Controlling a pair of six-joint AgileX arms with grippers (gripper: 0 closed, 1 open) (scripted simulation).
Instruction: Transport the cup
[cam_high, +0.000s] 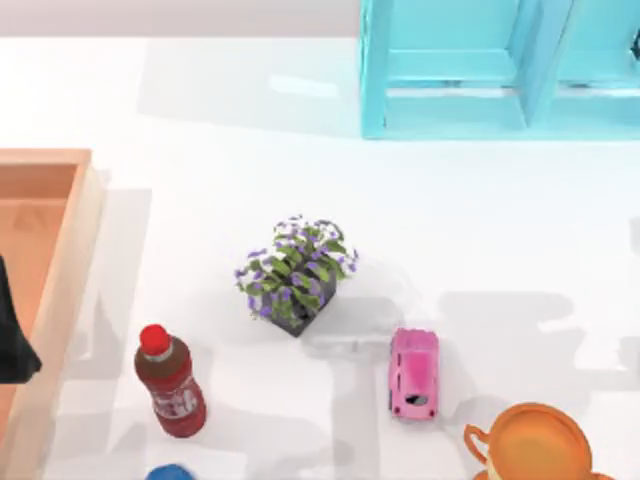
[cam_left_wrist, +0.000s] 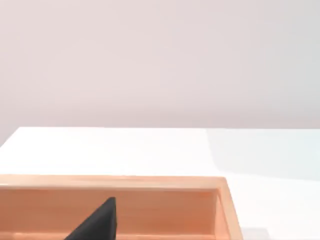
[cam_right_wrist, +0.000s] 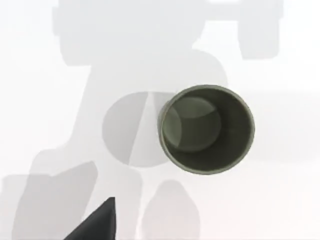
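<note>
The cup (cam_high: 535, 445) is round, glossy and orange, standing upright at the table's front right corner with its small loop handle (cam_high: 478, 440) turned left. Its front part is cut off by the picture's edge. My left gripper (cam_high: 12, 335) is a dark shape at the far left edge, over the wooden tray (cam_high: 60, 260), far from the cup. In the left wrist view a dark tip of that gripper (cam_left_wrist: 97, 224) hangs over the tray's wall (cam_left_wrist: 150, 182). In the right wrist view a dark tip of my right gripper (cam_right_wrist: 97, 222) hangs above white table, beside a dark olive open-topped round container (cam_right_wrist: 206, 129).
A pink toy car (cam_high: 414, 373) lies just left of and behind the cup. A potted plant with purple flowers (cam_high: 295, 272) stands mid-table and a red-capped brown soda bottle (cam_high: 170, 383) at front left. A cyan cabinet (cam_high: 500, 70) fills the back right. A blue object (cam_high: 172, 472) peeks in at the front edge.
</note>
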